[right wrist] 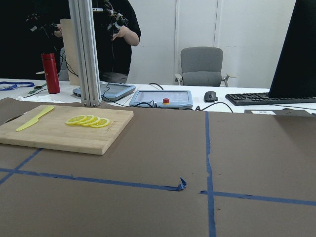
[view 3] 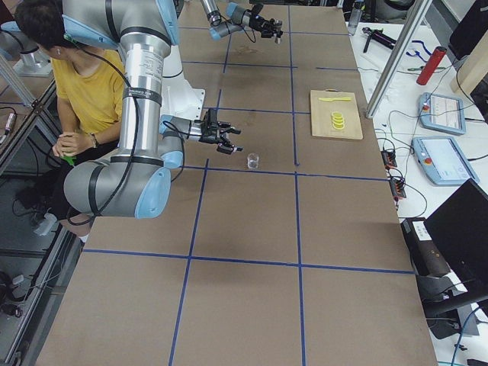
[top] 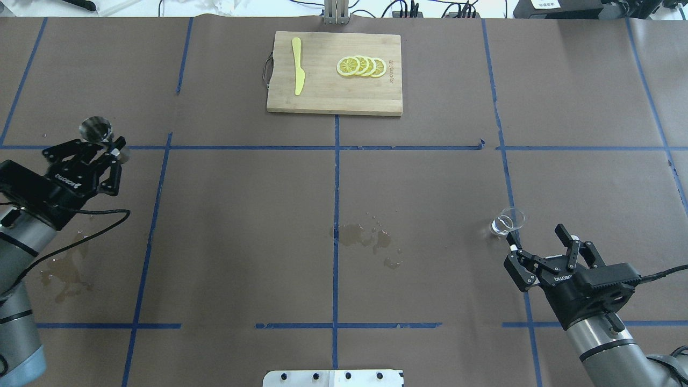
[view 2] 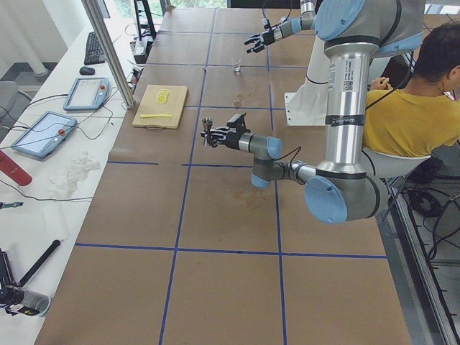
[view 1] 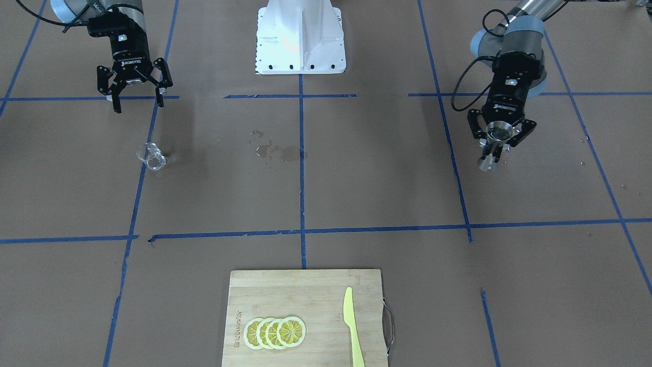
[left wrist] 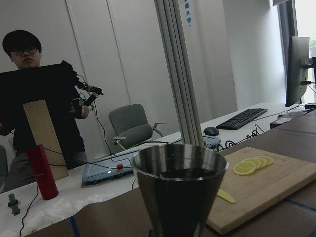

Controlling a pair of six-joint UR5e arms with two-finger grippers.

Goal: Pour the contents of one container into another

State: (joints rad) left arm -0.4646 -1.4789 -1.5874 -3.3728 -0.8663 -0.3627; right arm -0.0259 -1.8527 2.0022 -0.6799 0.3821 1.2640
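The steel hourglass jigger (view 1: pixel 497 131) is held above the table, with my left gripper (view 1: pixel 492 149) shut on its narrow waist. Seen from overhead, its upper cup (top: pixel 95 129) shows beyond the left gripper (top: pixel 110 144). In the left wrist view the jigger (left wrist: pixel 178 186) stands upright with dark liquid inside. The small clear glass cup (top: pixel 508 221) stands upright on the paper, also visible from the front (view 1: pixel 151 156). My right gripper (top: pixel 538 239) is open, just behind the cup and apart from it, with nothing between its fingers (view 1: pixel 116 104).
A wooden cutting board (top: pixel 322 99) at the far middle carries lemon slices (top: pixel 361 66) and a yellow knife (top: pixel 297 73). A spilled puddle (top: pixel 368 238) wets the table's middle, and a stain (top: pixel 62 274) lies by my left arm. The robot base (view 1: pixel 300 38) is near the centre.
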